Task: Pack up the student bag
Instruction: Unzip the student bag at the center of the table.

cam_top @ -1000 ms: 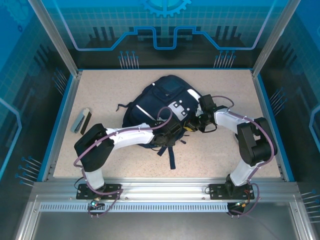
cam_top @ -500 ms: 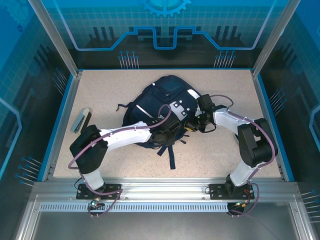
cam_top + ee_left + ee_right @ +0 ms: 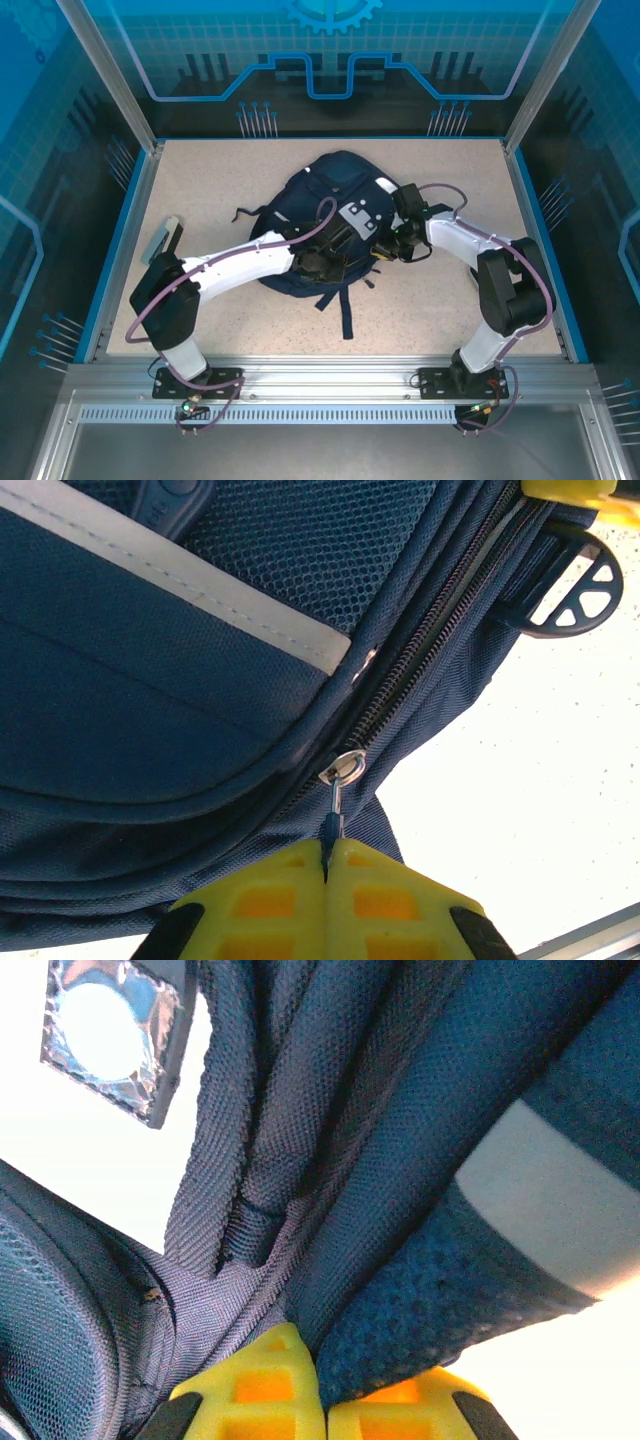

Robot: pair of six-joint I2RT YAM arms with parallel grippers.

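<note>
Centrally, the student bag (image 3: 310,200) is lying on the surface (image 3: 210,180), leaving open room toward every edge. Having closed since a second ago, the left hand (image 3: 327,865) is clenching the zipper pull (image 3: 336,795), its elbow sitting nearer the left edge. The right hand (image 3: 322,1380) is pinching bag fabric, as before.

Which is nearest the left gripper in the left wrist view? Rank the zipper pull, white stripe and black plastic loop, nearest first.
1. The zipper pull, pinched in the left gripper, bottom centre.
2. The white stripe, up and to the left on the student bag.
3. The black plastic loop, top right, past the bag's edge.
</note>
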